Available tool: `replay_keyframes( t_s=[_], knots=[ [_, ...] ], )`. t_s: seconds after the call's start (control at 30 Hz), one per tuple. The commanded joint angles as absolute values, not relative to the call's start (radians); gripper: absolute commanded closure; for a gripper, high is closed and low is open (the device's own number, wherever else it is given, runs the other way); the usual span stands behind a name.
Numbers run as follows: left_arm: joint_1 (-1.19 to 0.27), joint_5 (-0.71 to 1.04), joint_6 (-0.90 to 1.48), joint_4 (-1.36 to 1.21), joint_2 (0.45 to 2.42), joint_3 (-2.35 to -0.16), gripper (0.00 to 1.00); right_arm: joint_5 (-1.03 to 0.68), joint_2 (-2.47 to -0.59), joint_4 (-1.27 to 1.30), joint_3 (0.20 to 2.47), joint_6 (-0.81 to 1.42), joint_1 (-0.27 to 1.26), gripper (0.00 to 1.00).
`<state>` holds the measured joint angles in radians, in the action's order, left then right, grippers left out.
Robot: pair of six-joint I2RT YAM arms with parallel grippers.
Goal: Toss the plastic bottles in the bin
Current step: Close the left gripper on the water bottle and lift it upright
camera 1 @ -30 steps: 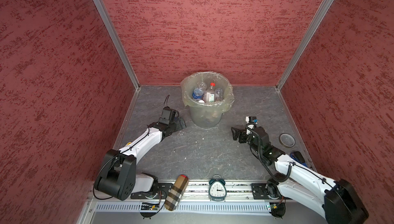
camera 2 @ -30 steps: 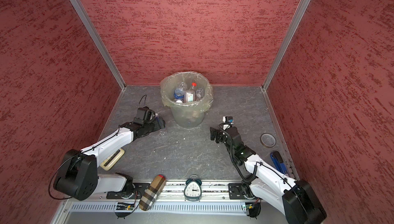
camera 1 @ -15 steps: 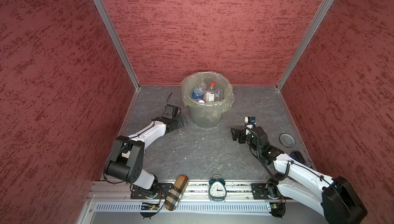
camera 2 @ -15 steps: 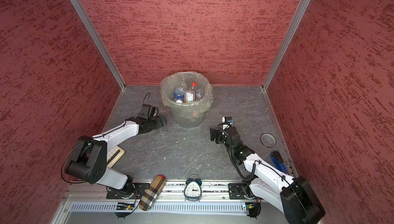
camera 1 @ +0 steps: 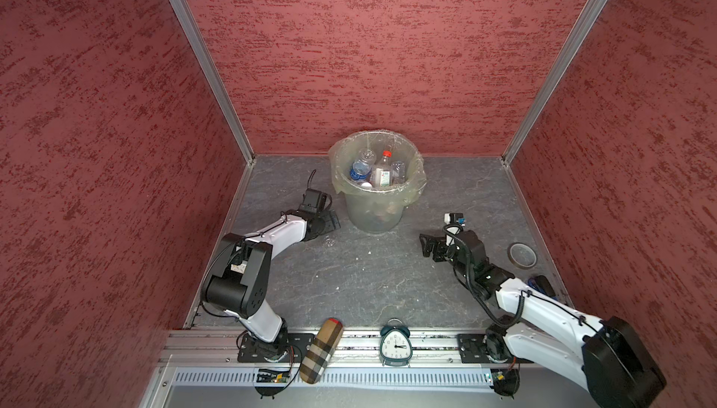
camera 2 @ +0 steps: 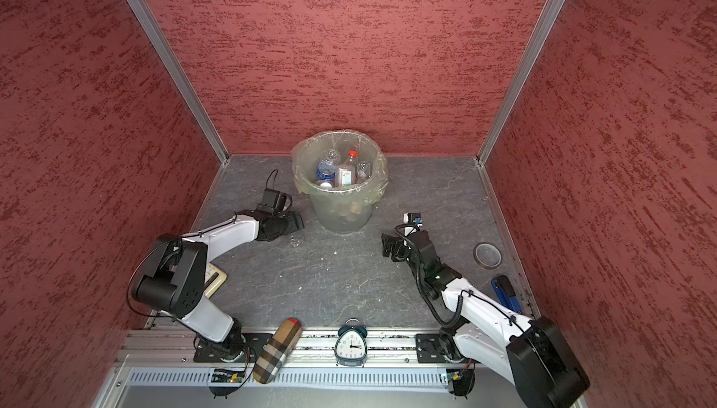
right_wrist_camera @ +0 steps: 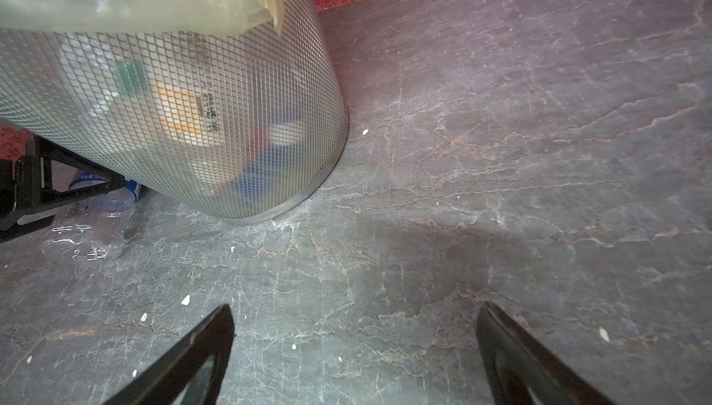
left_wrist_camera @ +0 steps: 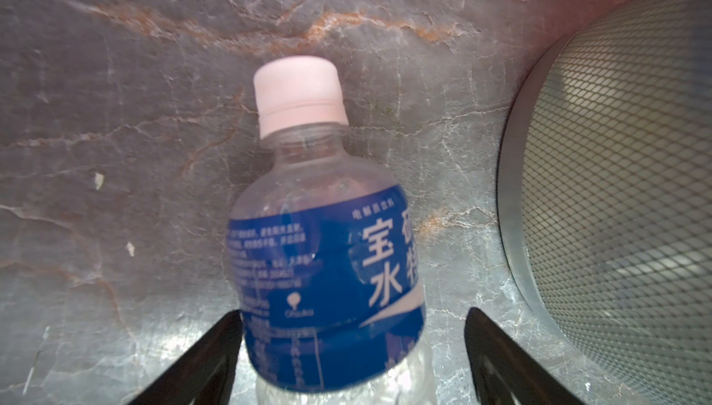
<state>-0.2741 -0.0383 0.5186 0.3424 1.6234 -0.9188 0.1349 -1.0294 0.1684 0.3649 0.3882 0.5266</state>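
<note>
A clear plastic bottle [left_wrist_camera: 327,237] with a blue label and a pale cap lies on the grey floor just left of the bin [camera 1: 372,216]. My left gripper [left_wrist_camera: 353,312] is low over it with its jaws on either side of the label. One finger touches the label and the other stands apart, so it is open. In both top views only the bottle's clear base [camera 1: 329,241] shows under the left gripper [camera 1: 329,219]. Several bottles [camera 1: 372,171] lie inside the bag-lined bin. My right gripper [right_wrist_camera: 355,306] hangs open and empty over bare floor, right of the bin [right_wrist_camera: 192,114].
A plaid brown case [camera 1: 321,349] and a green alarm clock [camera 1: 395,344] rest on the front rail. A tape ring [camera 1: 522,255] and a blue tool [camera 1: 541,283] lie at the right wall. A tan framed object [camera 2: 215,280] sits under the left arm. Red walls close three sides.
The left arm has folded, its elbow rising, and its gripper has come down beside the bin with its jaws narrowing around the bottle. The right arm has stayed still.
</note>
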Motion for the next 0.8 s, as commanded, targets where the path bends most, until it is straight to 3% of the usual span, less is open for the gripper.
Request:
replay_keyframes(
  t_s=[0.0, 0.2, 0.57, 0.77],
  knots=[
    [-0.267, -0.037, 0.504, 0.334, 1.638, -0.936, 0.12, 0.135, -1.035, 0.198, 0.388, 0.388, 0.518, 0.01],
    [-0.261, -0.013, 0.499, 0.324, 1.649, -0.936, 0.24, 0.133, -1.048, 0.199, 0.393, 0.387, 0.518, 0.01],
    [-0.247, 0.044, 0.487, 0.334, 1.692, -0.945, 0.26, 0.133, -1.055, 0.201, 0.395, 0.385, 0.518, 0.01],
    [-0.245, 0.057, 0.479, 0.305, 1.609, -0.890, 0.36, 0.138, -1.061, 0.202, 0.397, 0.383, 0.518, 0.01]
  ],
)
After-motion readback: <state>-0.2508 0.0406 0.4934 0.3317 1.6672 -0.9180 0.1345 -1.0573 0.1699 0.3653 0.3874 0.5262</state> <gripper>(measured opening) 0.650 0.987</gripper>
